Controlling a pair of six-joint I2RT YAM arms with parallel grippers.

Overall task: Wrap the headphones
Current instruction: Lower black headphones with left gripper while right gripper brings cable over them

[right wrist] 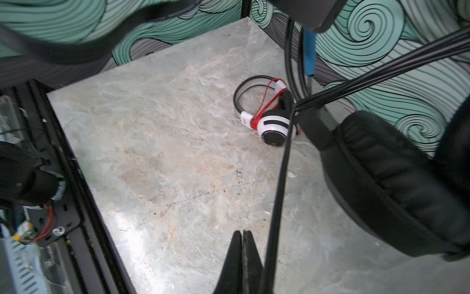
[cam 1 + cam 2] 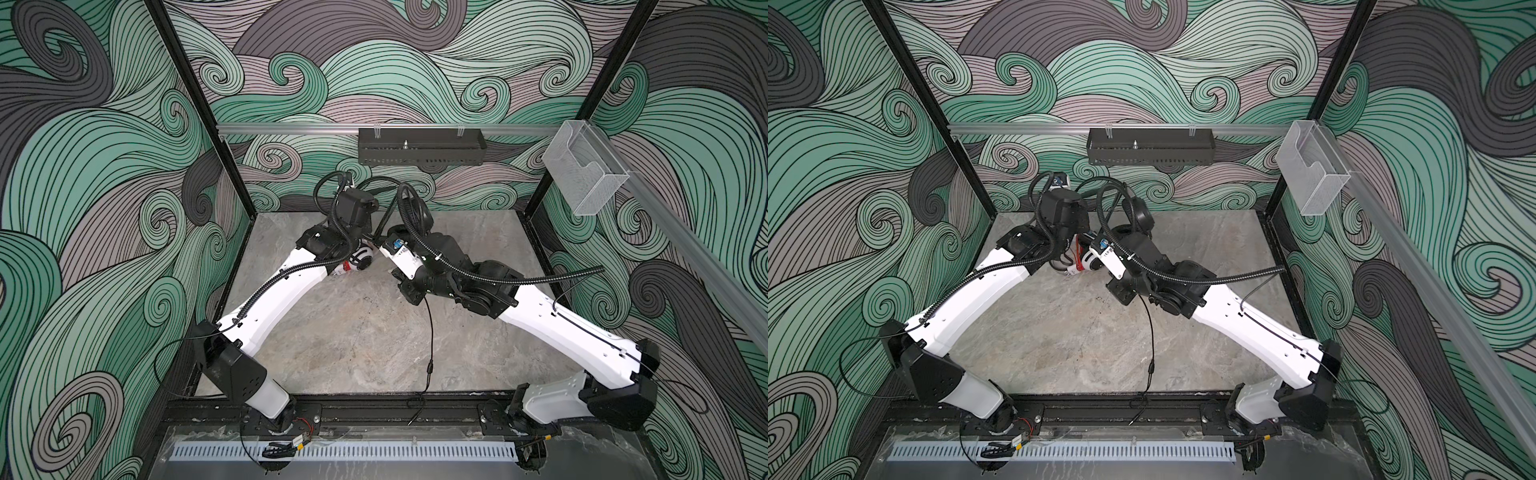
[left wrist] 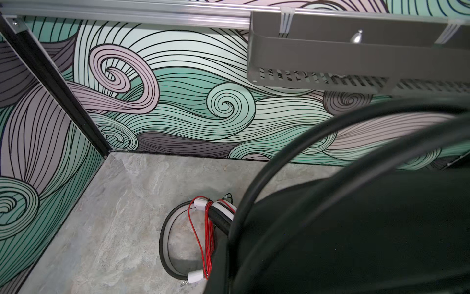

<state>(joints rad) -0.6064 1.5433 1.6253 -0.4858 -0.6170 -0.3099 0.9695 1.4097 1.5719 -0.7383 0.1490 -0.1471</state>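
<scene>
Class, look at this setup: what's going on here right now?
Two robot arms are wrapping headphones. The white pair lies on the table, its red cable already wound around it. The black pair is held up near the back wall, apparently by the hidden left gripper. Its black cable hangs loose to the table's front edge, passing beside the shut right gripper.

The arms partly cover the white headphones (image 2: 360, 262) in both top views; one round cup and some red cable peek out. Just beside the white headphones, the black headphones (image 1: 394, 183) look fuzzy and are cut off at the edge. Only the right claw (image 1: 243, 244) tips show.
</scene>
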